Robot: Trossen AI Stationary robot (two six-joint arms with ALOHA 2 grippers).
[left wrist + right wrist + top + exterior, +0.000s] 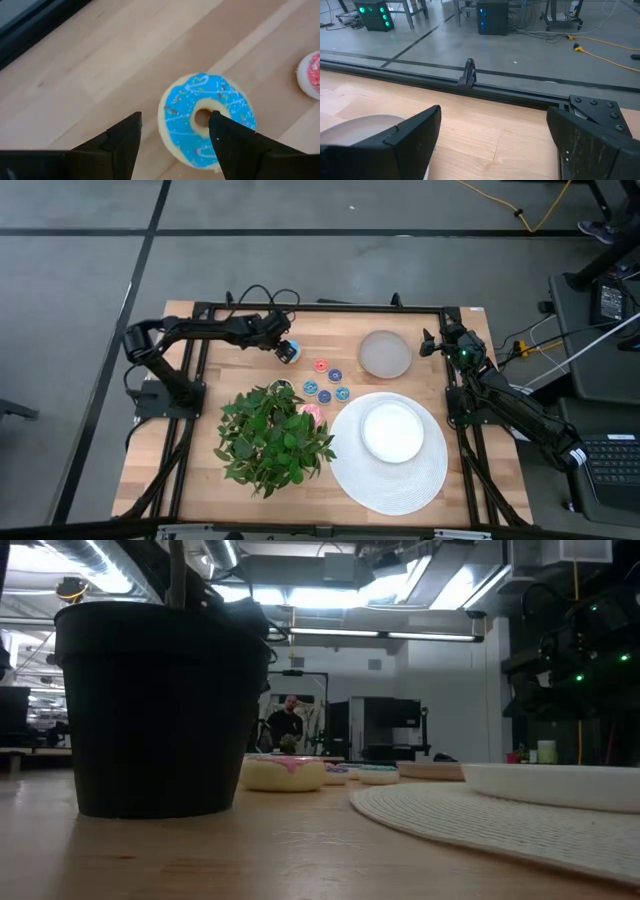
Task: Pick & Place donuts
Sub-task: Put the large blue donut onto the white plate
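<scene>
The light-blue iced donut (220, 100) (289, 352) lies flat on the wooden table, left of the grey dish. My left gripper (176, 116) is open over it; one finger stands at the donut's hole and the other outside its rim. The pink donut (311, 411) rests on the table against the plant's leaves and also shows in the low view (284, 772). Several tiny blue and red rings (325, 382) lie between the two donuts. I see a dark brown donut at the plant's far edge, partly under the leaves. My right gripper (492, 117) waits open at the table's right far corner (432, 343), next to the grey dish. My left gripper comes at the light-blue donut from above. One fingertip (216, 120) stands at the hole (201, 118), and the other (136, 122) is clear of the outer rim. Whether the finger at the hole touches the donut, I cannot tell. The donut lies flat on the table.
A potted plant (272, 435) in a black pot (160, 710) fills the near left. A round grey dish (385, 353) sits at the far right. A white plate (392, 430) lies on a white woven mat (400, 475). A person (288, 725) stands far behind the table.
</scene>
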